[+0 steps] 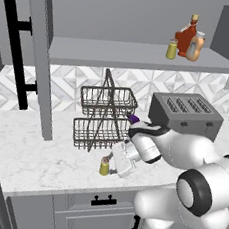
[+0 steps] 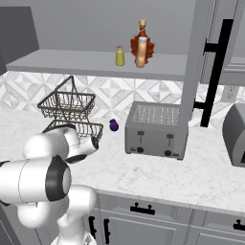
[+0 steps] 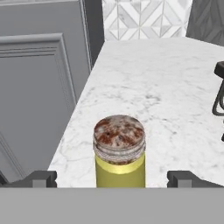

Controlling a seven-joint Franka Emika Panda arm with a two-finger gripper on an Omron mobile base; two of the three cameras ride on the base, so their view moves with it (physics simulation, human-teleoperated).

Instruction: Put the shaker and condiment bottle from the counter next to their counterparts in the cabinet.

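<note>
I can read no writing or brand on anything. My gripper (image 3: 112,178) stands spread wide at the bottom of the hand view, the shaker (image 3: 119,151) upright between its fingertips (image 3: 40,178), not clamped, on the counter (image 3: 166,100). On the cabinet (image 1: 143,55) shelf, upper right of the left base view, I count three: one twin shaker (image 1: 171,49), one red bottle (image 1: 185,37), one condiment bottle (image 1: 195,48).

Veined marble counter (image 1: 42,148), wire metal basket rack (image 1: 104,116), brushed-metal toaster (image 2: 155,130), shaker (image 3: 119,153) (mottled cap, smooth yellow body)
</note>
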